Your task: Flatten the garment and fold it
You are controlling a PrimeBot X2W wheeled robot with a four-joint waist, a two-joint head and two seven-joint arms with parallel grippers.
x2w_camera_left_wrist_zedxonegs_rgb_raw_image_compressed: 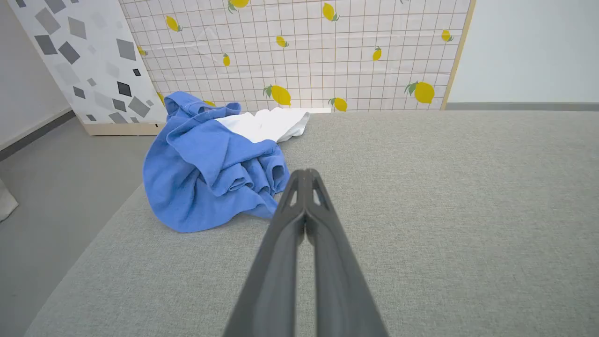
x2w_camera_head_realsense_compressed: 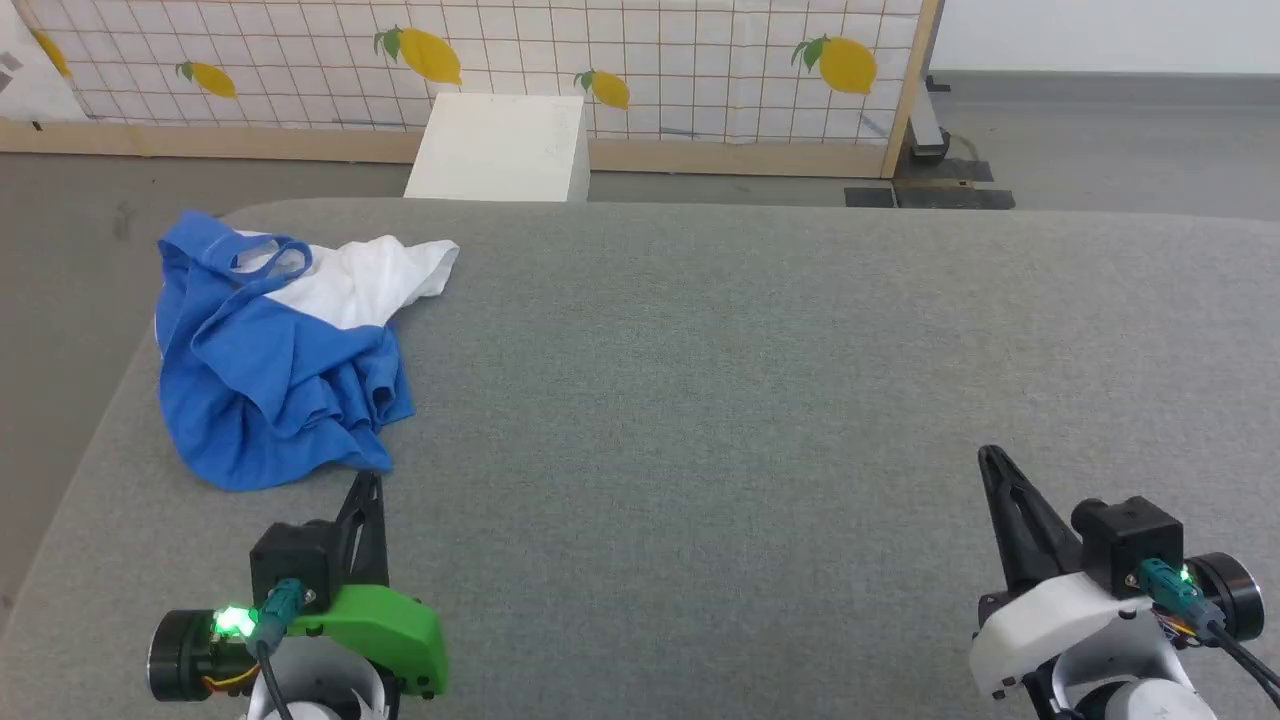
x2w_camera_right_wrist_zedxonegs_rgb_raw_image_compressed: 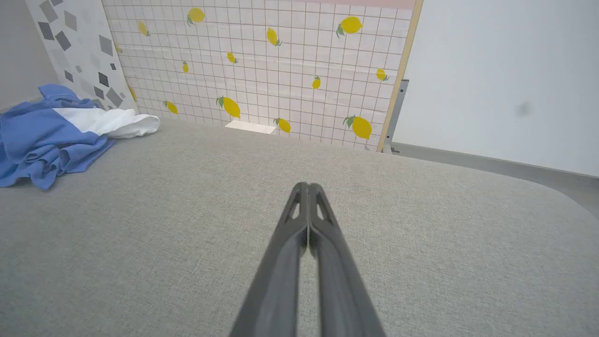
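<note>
We held our left gripper [x2w_camera_head_realsense_compressed: 370, 480] and right gripper [x2w_camera_head_realsense_compressed: 990, 457] clenched, empty, pointing forward; the garment [x2w_camera_head_realsense_compressed: 270, 360] lay crumpled beyond the left.

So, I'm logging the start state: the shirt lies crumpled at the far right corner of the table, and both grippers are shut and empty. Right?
Not quite. The head view shows the shirt crumpled at the far left corner of the table, not the right. The rest holds: the left gripper and right gripper are both shut and empty.
</note>
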